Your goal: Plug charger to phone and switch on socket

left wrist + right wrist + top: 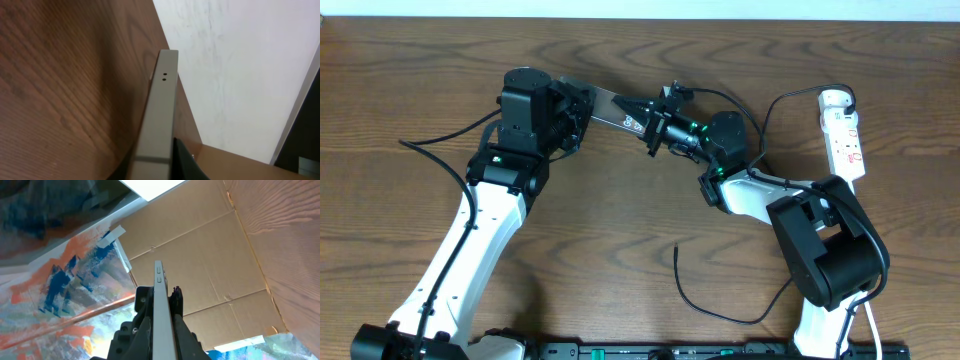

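The phone (616,106) hangs above the table between both arms, tilted on its edge, with white lettering near its right end. My left gripper (583,107) is shut on its left end and my right gripper (658,126) is shut on its right end. The left wrist view shows the phone's grey edge (161,112) with two small holes, running up from my left gripper (153,172). In the right wrist view the thin edge (159,295) stands clamped in my right gripper (160,330). The charger's free tip (677,247) lies loose on the table. The white socket (843,131) lies at the far right.
The charger cable (720,312) loops along the front of the table towards the right arm's base (830,250). A thicker black arm cable (435,150) trails on the left. Cardboard (210,255) fills the background of the right wrist view.
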You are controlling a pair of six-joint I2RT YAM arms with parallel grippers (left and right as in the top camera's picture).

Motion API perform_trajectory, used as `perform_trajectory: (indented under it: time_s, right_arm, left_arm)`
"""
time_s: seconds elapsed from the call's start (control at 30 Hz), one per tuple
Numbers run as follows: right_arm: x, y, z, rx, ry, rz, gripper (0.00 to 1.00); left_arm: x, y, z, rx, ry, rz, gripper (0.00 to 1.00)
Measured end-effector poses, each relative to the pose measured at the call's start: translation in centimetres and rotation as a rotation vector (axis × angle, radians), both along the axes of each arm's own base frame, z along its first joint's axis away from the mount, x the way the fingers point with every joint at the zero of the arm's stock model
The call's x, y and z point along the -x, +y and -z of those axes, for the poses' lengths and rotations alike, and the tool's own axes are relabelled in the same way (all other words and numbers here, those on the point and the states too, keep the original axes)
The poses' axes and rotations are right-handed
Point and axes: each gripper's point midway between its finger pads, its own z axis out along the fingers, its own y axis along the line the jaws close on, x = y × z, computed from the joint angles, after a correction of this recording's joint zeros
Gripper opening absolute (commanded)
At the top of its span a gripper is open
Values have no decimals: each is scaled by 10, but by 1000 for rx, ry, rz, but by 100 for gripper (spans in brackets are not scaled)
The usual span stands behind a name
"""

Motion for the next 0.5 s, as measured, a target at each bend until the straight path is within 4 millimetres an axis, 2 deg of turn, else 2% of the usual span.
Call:
perform_trajectory:
  time_s: [0.5]
  right_arm:
    - [5,3,1,18,-28,-20,11]
  left_arm:
    - [0,1,2,-19,0,2,7]
